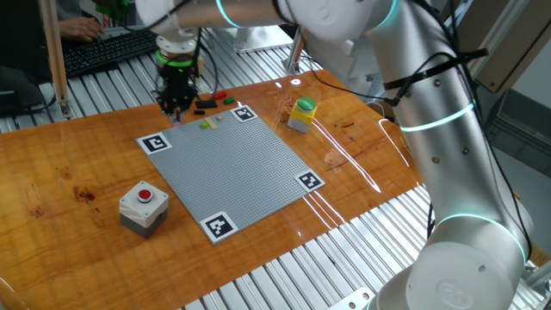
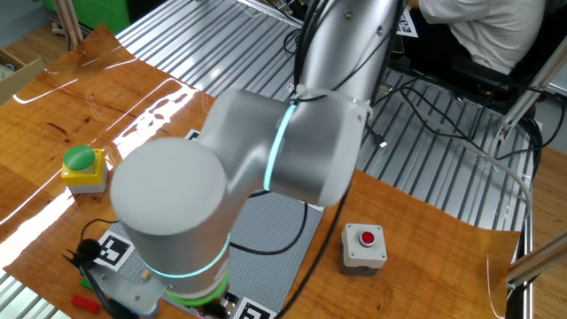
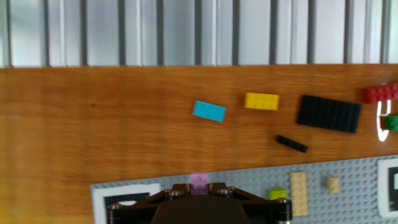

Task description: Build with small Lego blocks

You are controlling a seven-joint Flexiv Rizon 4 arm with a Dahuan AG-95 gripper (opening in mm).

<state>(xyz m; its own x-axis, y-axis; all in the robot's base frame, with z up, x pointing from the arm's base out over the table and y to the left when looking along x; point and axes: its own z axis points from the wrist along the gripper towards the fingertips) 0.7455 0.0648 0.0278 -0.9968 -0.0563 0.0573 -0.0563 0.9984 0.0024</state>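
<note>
Pink brick [image 3: 199, 183] sits pinched between the tips of the claw [image 3: 200, 186], which is clenched on it just above the grey baseplate [image 3: 348, 180] at its far edge, near a marker corner. From there the open studs lie toward the plate's middle; the loose cyan brick [image 3: 209, 111], yellow brick [image 3: 262, 101] and black plate [image 3: 329, 114] lie on the wood beyond that edge.

We see the pink brick [image 3: 199, 183] half hidden by the gripper [image 3: 200, 194], red brick [image 3: 382, 93] cut off at the frame's right edge
</note>
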